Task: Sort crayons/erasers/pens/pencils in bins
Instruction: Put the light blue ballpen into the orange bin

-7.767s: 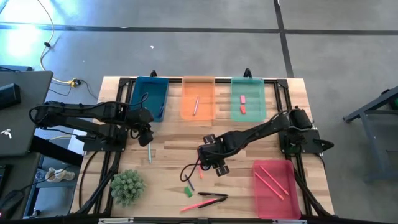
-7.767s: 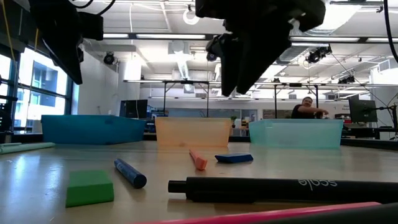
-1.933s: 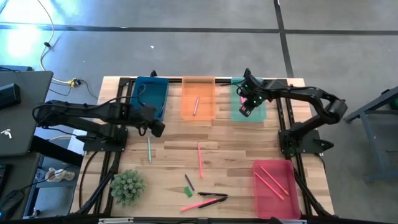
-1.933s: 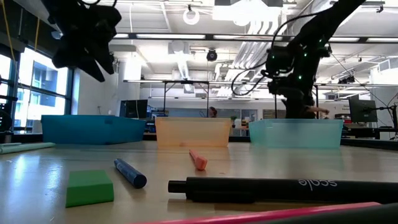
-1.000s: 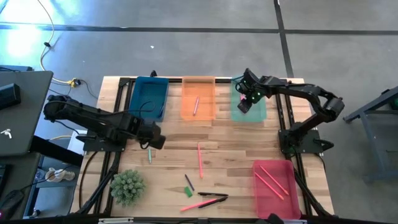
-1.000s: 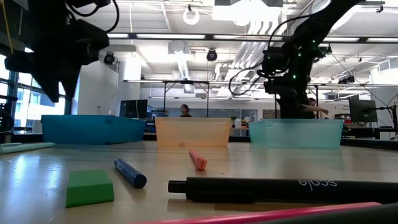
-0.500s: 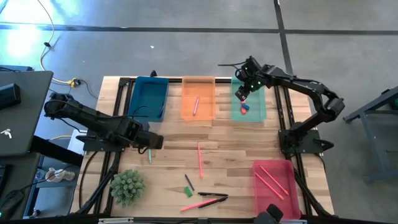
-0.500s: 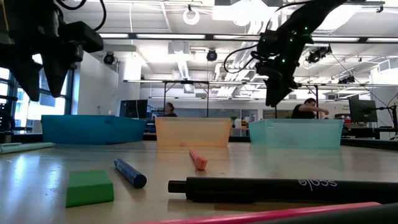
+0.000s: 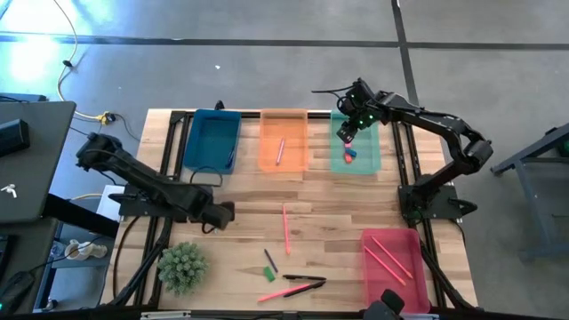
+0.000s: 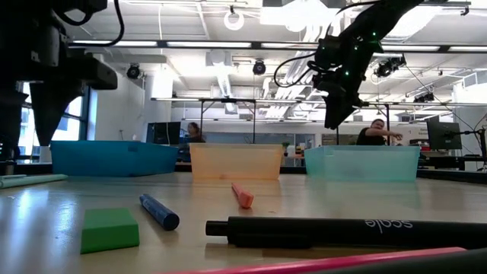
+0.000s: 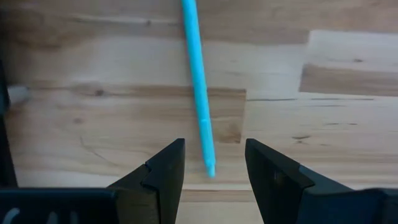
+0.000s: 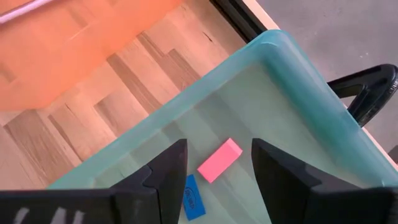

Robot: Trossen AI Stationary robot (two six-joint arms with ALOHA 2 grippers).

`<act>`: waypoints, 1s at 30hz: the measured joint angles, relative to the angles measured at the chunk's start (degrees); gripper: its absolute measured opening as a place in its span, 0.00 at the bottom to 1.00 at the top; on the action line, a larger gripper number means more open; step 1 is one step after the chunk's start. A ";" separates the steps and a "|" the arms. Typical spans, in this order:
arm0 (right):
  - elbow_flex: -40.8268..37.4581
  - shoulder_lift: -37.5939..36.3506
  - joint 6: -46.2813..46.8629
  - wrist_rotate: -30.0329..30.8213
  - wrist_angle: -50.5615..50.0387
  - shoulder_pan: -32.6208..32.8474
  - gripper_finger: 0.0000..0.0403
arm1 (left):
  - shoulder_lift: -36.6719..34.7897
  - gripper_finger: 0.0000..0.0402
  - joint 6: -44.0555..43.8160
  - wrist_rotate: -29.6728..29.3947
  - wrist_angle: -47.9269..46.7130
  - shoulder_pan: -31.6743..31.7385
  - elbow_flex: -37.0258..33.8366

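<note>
High view: the right hand (image 9: 348, 135), lifted off the green bin (image 9: 371, 164), hangs open and empty; the left hand (image 9: 220, 216) has dropped lower but still hovers above the desk (image 9: 338, 204).

Left wrist view: open fingers (image 11: 163, 169) straddle the turquoise pencil (image 11: 198, 81) (likely next pick).

Right wrist view: the blue eraser (image 12: 193, 197) now lies binned beside a pink one (image 12: 219, 160).

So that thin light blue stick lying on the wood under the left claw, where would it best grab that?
Probably across its thin shaft near the lower end, coming straight down. The light blue stick lies flat on the table, and the left gripper is open with one finger on either side of its tip, so the fingers would close across its width.
</note>
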 joint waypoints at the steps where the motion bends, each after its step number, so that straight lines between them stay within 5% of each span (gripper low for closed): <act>1: 0.00 0.00 -0.03 0.00 0.01 0.00 0.43 | 0.59 0.39 -0.48 0.19 0.22 -0.28 0.00; 30: 0.00 -0.02 -0.30 -0.02 0.10 0.02 0.43 | 14.91 0.39 -6.44 4.05 6.79 -0.93 0.22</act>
